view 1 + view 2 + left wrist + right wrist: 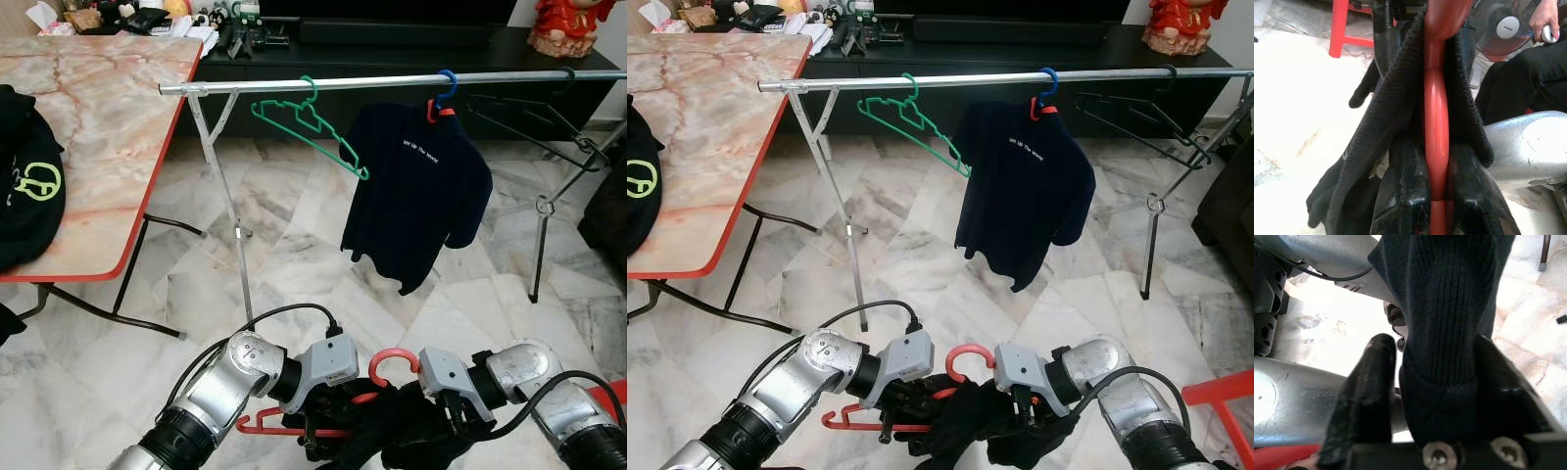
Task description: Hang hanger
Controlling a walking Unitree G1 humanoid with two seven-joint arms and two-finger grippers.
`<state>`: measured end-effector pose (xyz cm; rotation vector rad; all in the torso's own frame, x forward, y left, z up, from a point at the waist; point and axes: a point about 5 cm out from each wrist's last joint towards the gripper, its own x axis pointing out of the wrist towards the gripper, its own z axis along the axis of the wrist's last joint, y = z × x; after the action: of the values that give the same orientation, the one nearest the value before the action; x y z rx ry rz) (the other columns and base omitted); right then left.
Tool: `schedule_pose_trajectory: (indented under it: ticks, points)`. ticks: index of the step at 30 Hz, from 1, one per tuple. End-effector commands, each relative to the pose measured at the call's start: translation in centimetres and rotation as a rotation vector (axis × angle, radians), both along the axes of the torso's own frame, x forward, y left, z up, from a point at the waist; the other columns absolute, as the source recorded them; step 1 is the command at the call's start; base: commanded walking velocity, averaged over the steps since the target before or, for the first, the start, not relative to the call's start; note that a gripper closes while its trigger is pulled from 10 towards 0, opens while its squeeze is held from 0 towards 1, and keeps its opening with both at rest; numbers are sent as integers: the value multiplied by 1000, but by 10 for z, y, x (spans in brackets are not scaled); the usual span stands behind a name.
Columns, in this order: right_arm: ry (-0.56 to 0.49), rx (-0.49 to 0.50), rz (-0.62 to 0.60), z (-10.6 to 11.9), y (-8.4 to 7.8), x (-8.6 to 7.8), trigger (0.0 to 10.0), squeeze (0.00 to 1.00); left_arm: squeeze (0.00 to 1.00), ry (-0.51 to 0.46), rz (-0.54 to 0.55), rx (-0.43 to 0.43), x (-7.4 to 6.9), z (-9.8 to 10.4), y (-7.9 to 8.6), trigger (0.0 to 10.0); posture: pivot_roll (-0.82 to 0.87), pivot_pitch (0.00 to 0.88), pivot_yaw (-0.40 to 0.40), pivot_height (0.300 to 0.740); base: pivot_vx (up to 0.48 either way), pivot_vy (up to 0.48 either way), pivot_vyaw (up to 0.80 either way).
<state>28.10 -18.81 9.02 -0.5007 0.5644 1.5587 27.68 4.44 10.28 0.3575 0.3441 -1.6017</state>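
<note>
marble floor lies below; your left gripper fingers pinch the red hanger, right gripper fingers at the dark garment, rail ahead above.

Low at six o'clock, the left gripper and the right gripper meet over a bunched dark garment on a red hanger, whose hook curls up between them. The left fingers are closed on the hanger; whether the right fingers are parted cannot be made out. Toward twelve o'clock a metal rail carries a green hanger, a navy shirt and a black hanger. A marble-patterned table stands at ten o'clock.
</note>
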Motion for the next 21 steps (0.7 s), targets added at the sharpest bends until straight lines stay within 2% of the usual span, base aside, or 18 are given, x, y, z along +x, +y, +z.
schedule_pose_trajectory:
  ticks: [1, 9, 21]
  points:
    - [17, -26, 9, -7, 2, -3, 0, 0, 0, -70, -68, -61, 0, 18, -13, 10000, -77, 212, -42, 740, 0, 0, 0]
    - [25, -14, 18, -10, 5, -5, 0, 0, 0, -97, -56, -62, 3, 22, -13, 10000, -70, 209, -39, 740, 0, 0, 0]
    - [0, -9, 1, -7, 6, 1, 0, 0, 0, -136, -45, -38, 9, 26, -9, 10000, -74, 187, -23, 740, 0, 0, 0]
